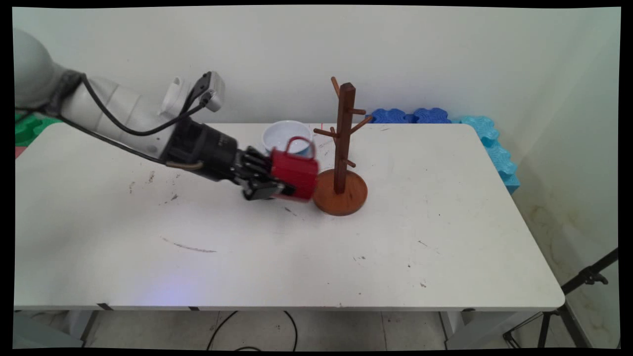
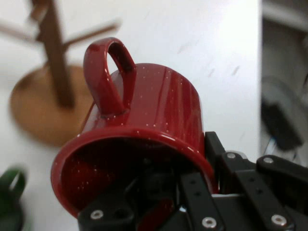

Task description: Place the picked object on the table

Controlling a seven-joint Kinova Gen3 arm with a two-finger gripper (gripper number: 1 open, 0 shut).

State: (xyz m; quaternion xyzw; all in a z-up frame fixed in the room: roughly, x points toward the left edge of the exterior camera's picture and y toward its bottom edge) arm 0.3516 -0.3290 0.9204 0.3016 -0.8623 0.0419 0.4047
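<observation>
While the arm is reaching in low from the left, the pincer (image 1: 277,185) is gripping a red mug (image 1: 295,173) by its rim, one finger inside the mouth and the other outside the wall. The mug is glossy dark red with fine pale speckles and a looped handle (image 2: 108,77) that is pointing upward. It is being held on its side above the tabletop, mouth toward the pincer and base toward the wooden mug tree (image 1: 342,153), just beside the tree's round base. A white bowl (image 1: 287,136) is sitting behind the mug on the tabletop (image 1: 420,237). A green mug (image 2: 10,202) is showing at the hand view's lower left edge. The forearm is slanting downward to the right, at a steep tilt to the tabletop.
</observation>
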